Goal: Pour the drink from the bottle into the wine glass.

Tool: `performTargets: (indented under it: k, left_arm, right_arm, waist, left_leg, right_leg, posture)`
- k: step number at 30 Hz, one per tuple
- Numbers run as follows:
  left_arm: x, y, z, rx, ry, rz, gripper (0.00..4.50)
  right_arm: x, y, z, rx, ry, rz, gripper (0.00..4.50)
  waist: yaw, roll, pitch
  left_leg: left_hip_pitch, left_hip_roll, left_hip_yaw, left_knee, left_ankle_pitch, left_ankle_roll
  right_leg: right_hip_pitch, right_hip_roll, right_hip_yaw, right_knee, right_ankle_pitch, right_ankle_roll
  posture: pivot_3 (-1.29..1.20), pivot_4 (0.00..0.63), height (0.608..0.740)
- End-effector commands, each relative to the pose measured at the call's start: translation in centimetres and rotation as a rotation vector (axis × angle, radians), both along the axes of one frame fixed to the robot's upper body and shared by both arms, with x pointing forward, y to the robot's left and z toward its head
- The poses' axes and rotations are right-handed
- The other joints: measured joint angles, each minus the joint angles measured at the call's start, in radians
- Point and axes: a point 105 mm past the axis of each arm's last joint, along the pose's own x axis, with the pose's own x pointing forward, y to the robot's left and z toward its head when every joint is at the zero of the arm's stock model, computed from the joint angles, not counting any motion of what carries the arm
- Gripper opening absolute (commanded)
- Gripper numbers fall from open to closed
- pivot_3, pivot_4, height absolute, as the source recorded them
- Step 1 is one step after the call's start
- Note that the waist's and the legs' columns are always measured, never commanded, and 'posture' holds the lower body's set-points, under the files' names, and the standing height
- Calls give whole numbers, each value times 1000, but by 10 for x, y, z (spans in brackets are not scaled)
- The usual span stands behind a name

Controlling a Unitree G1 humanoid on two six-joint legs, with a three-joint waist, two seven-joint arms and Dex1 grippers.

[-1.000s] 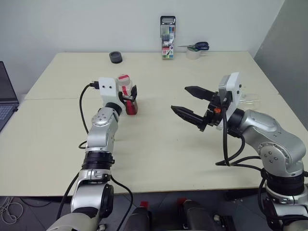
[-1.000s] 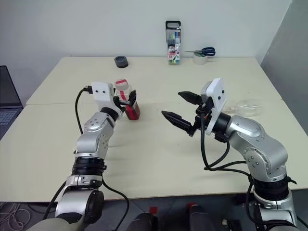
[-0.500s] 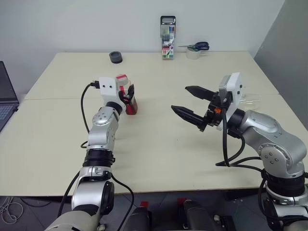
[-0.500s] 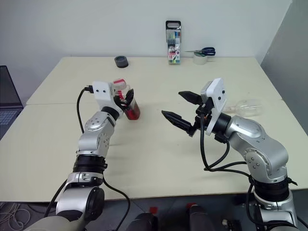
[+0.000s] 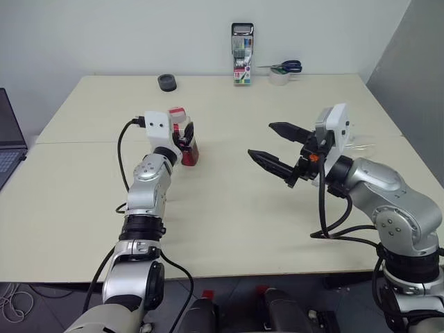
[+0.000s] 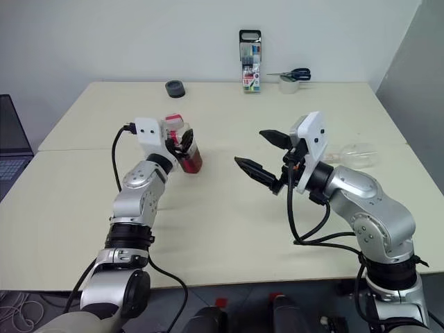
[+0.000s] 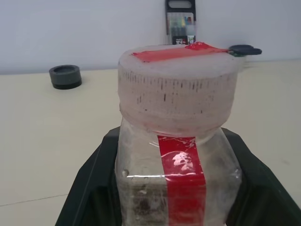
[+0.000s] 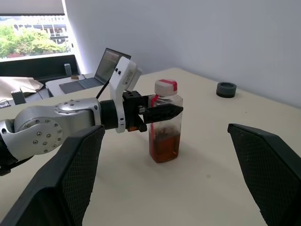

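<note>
The bottle (image 5: pixel 188 147) stands on the table left of centre; it is clear plastic with a red-and-white cap. The reddish-brown drink (image 8: pixel 163 147) fills its lower part. My left gripper (image 5: pixel 186 134) is shut on the bottle, its black fingers (image 7: pixel 89 188) pressed to both sides below the cap. My right gripper (image 5: pixel 260 139) hovers open above the table's middle, pointing toward the bottle, with nothing between its fingers. The wine glass (image 6: pixel 355 154) sits behind my right arm, partly hidden, and seems to lie on its side.
A marker pack (image 5: pixel 241 54) stands at the far edge, with scissors on a tape roll (image 5: pixel 280 71) to its right. A dark round object (image 5: pixel 166 82) lies at the far left. A laptop (image 5: pixel 8 142) sits off the table's left side.
My left gripper's fingers have closed from wide apart onto the bottle's sides. The bottle has shifted slightly. The right arm has stayed in place.
</note>
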Motion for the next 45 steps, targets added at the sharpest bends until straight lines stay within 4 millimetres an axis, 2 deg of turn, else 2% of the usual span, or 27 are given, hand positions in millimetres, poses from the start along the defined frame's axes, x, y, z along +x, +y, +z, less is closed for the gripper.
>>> performTargets:
  k: [1,4,8,13,17,25,30,39,42,45]
  left_arm:
    - [-10,-31,27,62,-86,-174,2115]
    - [-24,-63,39,91,-107,-386,2115]
    - [-52,-103,55,141,-147,-696,2115]
    - [-77,-127,60,187,-156,-967,2115]
    - [-89,-136,60,189,-150,-1108,2115]
    - [-86,-142,63,193,-155,-1136,2115]
    - [-86,-146,64,179,-160,-1131,2115]
    - [-85,-144,66,165,-155,-1122,2115]
    - [-87,-145,64,170,-153,-1126,2113]
    - [-89,-146,62,171,-151,-1131,2113]
  right_arm:
    - [0,0,14,8,-46,-15,4500]
    - [1,1,21,33,-41,-20,4500]
    - [2,3,27,44,-35,-32,4500]
    - [2,2,28,22,-31,-53,4500]
    - [0,0,35,44,-29,-74,4500]
    - [-1,-3,38,57,-18,-116,4500]
    - [-4,-1,27,37,9,-110,4500]
    - [1,-1,21,38,28,-113,4500]
    - [2,-1,22,46,27,-113,3882]
    - [3,-1,23,58,25,-113,2892]
  waist:
    - [0,0,0]
    - [0,0,0]
    - [-1,0,0]
    - [-2,0,0]
    - [-3,0,0]
    - [-3,0,0]
    - [-3,0,0]
    - [-3,0,0]
    - [-3,0,0]
    - [-3,0,0]
  left_leg:
    - [0,0,0,0,0,0]
    - [-1,0,0,0,0,0]
    - [-1,0,0,0,0,0]
    - [-1,0,1,0,0,0]
    - [-1,0,1,0,0,0]
    - [-1,0,1,0,-2,3]
    - [-1,0,1,0,-2,3]
    - [-1,0,1,0,-2,4]
    - [-1,0,1,0,-2,4]
    - [-1,0,1,0,-2,4]
  right_leg:
    - [0,0,0,0,0,0]
    - [0,0,0,0,0,0]
    - [-1,0,0,0,0,0]
    - [-1,0,0,0,0,0]
    - [-1,1,0,0,0,0]
    - [-1,1,0,0,0,0]
    - [-1,1,1,0,0,0]
    - [-1,1,1,0,0,0]
    - [-1,2,1,0,0,0]
    - [-1,2,1,0,0,0]
  posture:
    - [0,150,740]
    - [0,150,740]
    - [0,150,740]
    - [0,150,740]
    - [0,150,740]
    - [0,150,740]
    - [0,150,740]
    - [0,150,740]
    - [0,150,740]
    - [0,150,740]
